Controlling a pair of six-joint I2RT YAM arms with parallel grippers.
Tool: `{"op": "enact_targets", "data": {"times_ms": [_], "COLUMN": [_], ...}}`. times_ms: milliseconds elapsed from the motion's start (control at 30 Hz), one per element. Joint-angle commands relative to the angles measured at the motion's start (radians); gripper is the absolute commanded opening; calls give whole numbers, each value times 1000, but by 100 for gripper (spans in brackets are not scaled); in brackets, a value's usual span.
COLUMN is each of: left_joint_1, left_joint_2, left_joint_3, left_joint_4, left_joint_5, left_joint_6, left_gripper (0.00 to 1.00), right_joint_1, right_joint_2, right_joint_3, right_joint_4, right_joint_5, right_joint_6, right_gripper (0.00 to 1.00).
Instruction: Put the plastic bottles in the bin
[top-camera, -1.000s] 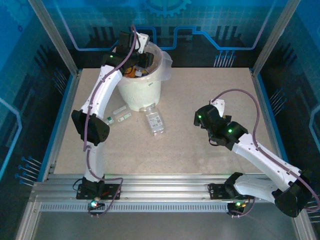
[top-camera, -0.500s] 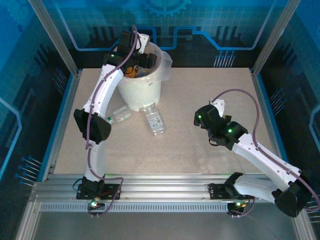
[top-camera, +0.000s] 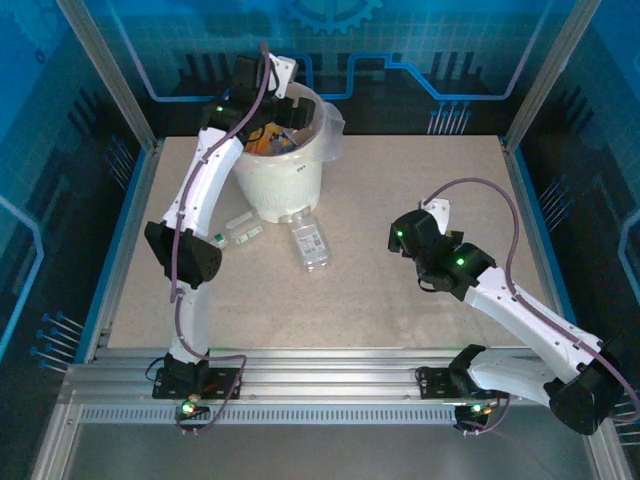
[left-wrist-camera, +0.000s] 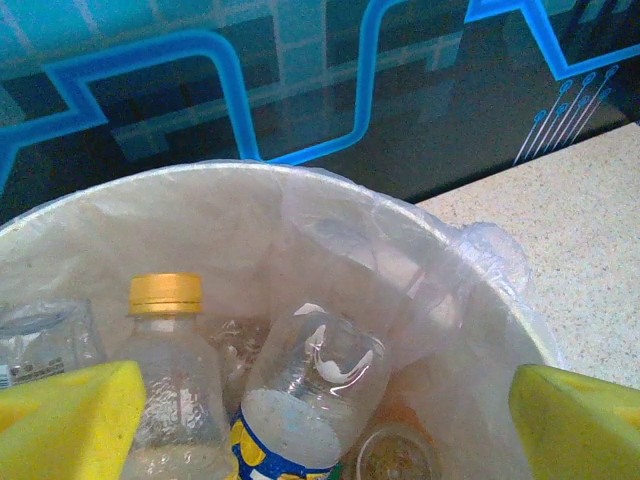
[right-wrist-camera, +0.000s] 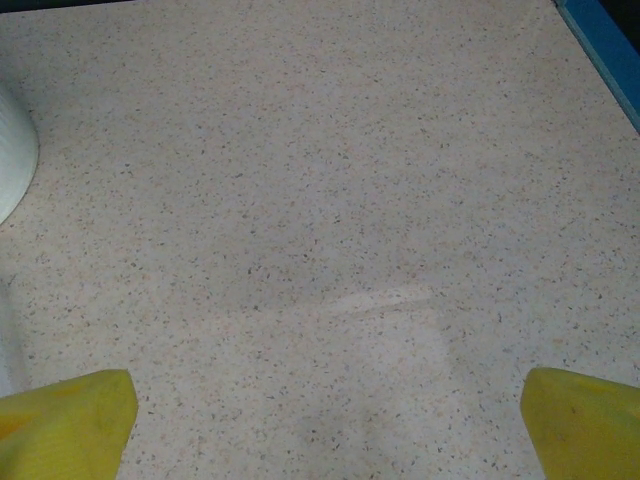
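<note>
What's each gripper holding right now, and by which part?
Nothing held. The left gripper is open above the bin, bottles lying loose inside it; the right gripper is open over the table.

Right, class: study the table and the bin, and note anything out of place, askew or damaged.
A clear plastic bottle lies on its side on the speckled table, in front of the white round bin, with two smaller clear pieces left of it. They belong in the bin. The bin's translucent liner bunches unevenly at the rim.
</note>
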Motion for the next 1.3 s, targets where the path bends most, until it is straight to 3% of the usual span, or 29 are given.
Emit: {"op": "enact_targets", "data": {"times_ms": [0, 467, 767, 1000, 1267], "left_joint_1": [6, 55, 224, 329, 334], "left_joint_2": [-118, -625, -932, -916, -764], "left_joint_3": [-48, -735, -1222, -1413, -1535], "left_joint_4": [48, 298, 291, 308, 418], "left_joint_5": [-31, -162, -171, -24, 92], "left_joint_6": [33, 64, 67, 242, 383], "left_gripper": [99, 99, 99, 99, 99], "right_joint_1": [-16, -17, -21, -28, -36], "right_joint_2": [-20, -26, -25, -9, -23], "right_joint_3": [13, -1, -4, 17, 23], "right_joint_4": [-19, -7, 18, 7, -7], "right_joint_5": [26, 23, 15, 12, 11], "right_joint_6": [19, 19, 2, -25, -23], "right_gripper": [100, 100, 100, 100, 100]}}
